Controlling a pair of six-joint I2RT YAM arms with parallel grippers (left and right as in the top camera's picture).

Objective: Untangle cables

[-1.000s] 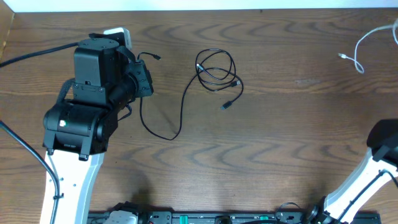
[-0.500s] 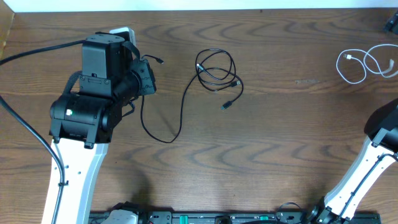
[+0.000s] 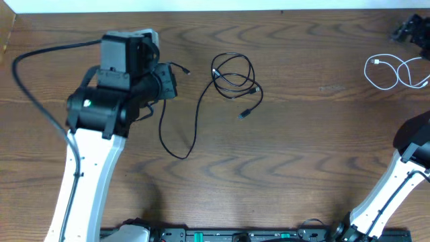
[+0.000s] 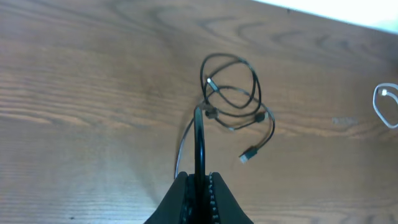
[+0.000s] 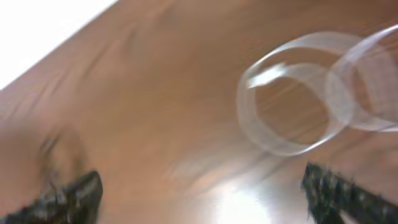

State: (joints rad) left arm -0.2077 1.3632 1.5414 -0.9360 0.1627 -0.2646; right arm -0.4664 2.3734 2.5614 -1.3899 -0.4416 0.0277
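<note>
A thin black cable (image 3: 235, 82) lies coiled in loops at the table's middle, its plug end (image 3: 243, 115) pointing down. One long strand swings out in a curve (image 3: 180, 154) and up to my left gripper (image 3: 171, 76), which is shut on it. The left wrist view shows that strand (image 4: 199, 143) pinched between the closed jaws of my left gripper (image 4: 199, 182), with the coil (image 4: 231, 94) ahead. A white cable (image 3: 376, 61) lies in loose loops at the far right. My right gripper (image 3: 410, 30) hovers open beyond it; in the blurred right wrist view the white cable (image 5: 292, 93) lies ahead of my right gripper (image 5: 202, 199).
The table's far edge runs along a white strip (image 3: 215, 5) at the top. The left arm's thick black wire (image 3: 40, 54) arcs over the left side. The right arm's white link (image 3: 396, 188) rises from the bottom right corner.
My right gripper opened and let go of the white cable, which dropped into loops on the table. My left arm moved slightly right and down with the black strand.
</note>
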